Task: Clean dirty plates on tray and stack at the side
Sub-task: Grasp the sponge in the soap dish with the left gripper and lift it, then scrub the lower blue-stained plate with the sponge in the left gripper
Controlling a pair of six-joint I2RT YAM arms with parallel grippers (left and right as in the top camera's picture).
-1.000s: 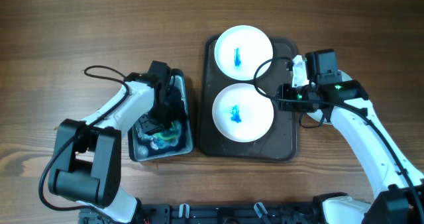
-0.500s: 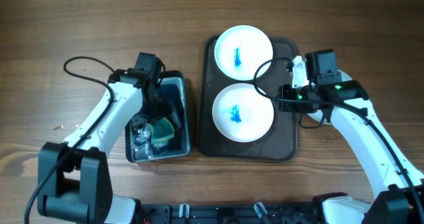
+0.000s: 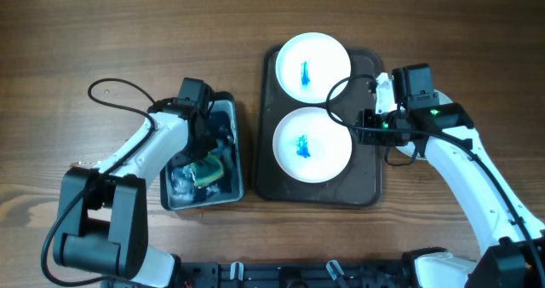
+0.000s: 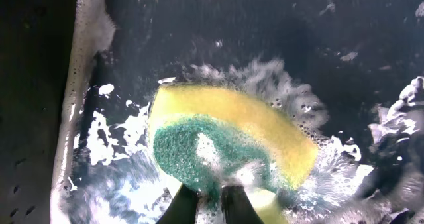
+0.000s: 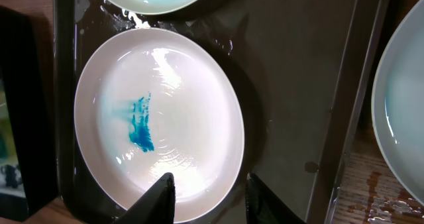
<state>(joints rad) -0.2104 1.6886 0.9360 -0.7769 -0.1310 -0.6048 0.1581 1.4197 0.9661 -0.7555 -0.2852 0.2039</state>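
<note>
where the left gripper (image 4: pixel 211 201) pinches the sponge (image 4: pixel 232 138) in the tub (image 3: pixel 239 152), the right gripper (image 5: pixel 211 192) hangs released at the 3 o'clock rim of one smeared plate (image 5: pixel 179 98). second plate (image 3: pixel 312 66): 12 o'clock end of the tray (image 5: pixel 291 118).

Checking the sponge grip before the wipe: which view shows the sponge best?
Left wrist: the sponge fills the lower middle of the frame, yellow with a green face, foamy, its near edge between the left fingers. Overhead shows only a small green-yellow patch in the tub, under the left arm. Right wrist shows only a sliver of it at the left edge.
</note>
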